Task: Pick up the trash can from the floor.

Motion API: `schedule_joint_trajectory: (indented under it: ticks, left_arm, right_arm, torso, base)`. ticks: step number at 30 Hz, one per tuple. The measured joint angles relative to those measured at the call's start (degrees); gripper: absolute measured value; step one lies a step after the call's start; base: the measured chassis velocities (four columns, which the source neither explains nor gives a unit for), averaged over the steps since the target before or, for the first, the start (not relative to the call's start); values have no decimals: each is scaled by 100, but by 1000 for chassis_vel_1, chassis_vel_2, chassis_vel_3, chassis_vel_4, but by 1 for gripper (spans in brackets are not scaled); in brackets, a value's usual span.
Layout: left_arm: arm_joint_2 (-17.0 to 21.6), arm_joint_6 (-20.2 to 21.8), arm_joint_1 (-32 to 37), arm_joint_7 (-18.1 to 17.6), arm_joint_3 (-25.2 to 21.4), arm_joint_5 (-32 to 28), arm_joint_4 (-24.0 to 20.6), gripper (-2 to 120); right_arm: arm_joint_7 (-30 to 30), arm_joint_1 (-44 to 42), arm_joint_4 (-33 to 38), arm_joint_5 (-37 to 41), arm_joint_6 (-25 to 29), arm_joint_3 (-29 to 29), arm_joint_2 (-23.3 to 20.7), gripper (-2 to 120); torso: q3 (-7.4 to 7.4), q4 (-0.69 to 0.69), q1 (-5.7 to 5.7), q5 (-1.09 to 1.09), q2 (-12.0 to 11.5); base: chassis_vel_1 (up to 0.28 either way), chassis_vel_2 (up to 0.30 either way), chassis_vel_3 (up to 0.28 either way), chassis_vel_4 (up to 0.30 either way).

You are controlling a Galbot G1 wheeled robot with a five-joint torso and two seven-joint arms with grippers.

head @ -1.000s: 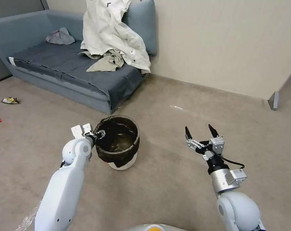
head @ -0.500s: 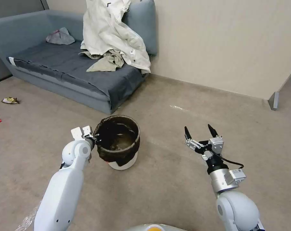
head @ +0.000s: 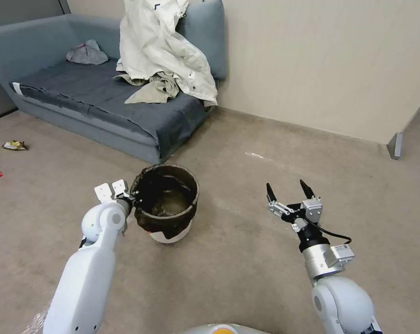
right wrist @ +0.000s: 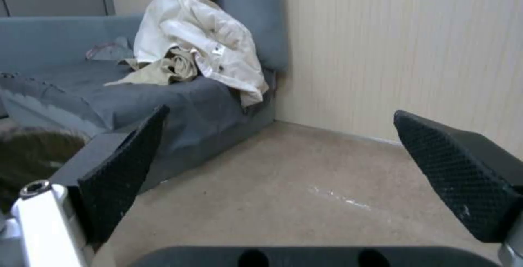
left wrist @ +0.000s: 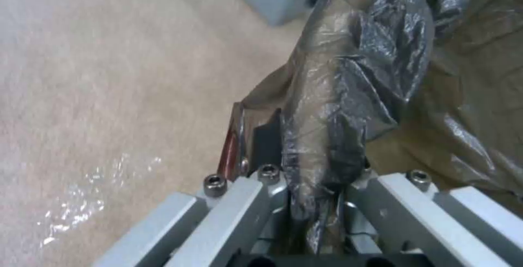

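The trash can (head: 166, 204) sits tilted just in front of the sofa (head: 94, 93); whether its white base touches the floor (head: 247, 260) we cannot tell. Our left gripper (head: 132, 200) is at the can's left rim, its fingers (left wrist: 240, 201) clenched on the rim and the crinkled dark bag (left wrist: 349, 91) folded over it. Our right gripper (head: 289, 190) hangs over bare carpet well to the can's right, its black fingers (right wrist: 122, 177) spread wide and holding nothing.
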Motion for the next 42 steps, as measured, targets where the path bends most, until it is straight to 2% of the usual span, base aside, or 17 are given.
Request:
schedule_joint_trajectory:
  ticks: [1, 5, 6, 10, 19, 42]
  left_arm:
    - [0, 0, 0, 0, 0, 0, 0, 4]
    - [107, -1, 425, -85, -182, -280, -682, 4]
    - [107, -1, 425, -85, -182, -280, -682, 4]
    - [179, -3, 793, -238, -371, -649, -1230, 4]
    - [131, -4, 1238, -353, -568, -959, -1896, 4]
    - [157, -4, 1260, -351, -617, -953, -1855, 4]
  right_arm:
    - [0, 0, 0, 0, 0, 0, 0, 100]
    - [-1, -36, 78, -2, -10, -1, -26, 100]
    - [-1, -36, 78, -2, -10, -1, -26, 100]
    - [-1, -71, 141, -2, -27, 12, -62, 100]
    - [0, -83, 156, 8, -36, 9, -70, 100]
    - [-20, -122, 195, -101, -88, -34, 8, 100]
  torso:
    - [0, 0, 0, 0, 0]
    - [0, 0, 0, -2, 0]
    - [0, 0, 0, -2, 0]
    - [0, 1, 0, 0, 0]
    - [0, 0, 0, -1, 0]
    - [0, 0, 0, -1, 0]
  base:
    - [0, 0, 0, 0]
    - [0, 0, 0, 0]
    - [0, 0, 0, 0]
    - [0, 0, 0, 0]
    - [0, 0, 0, 0]
    - [0, 0, 0, 0]
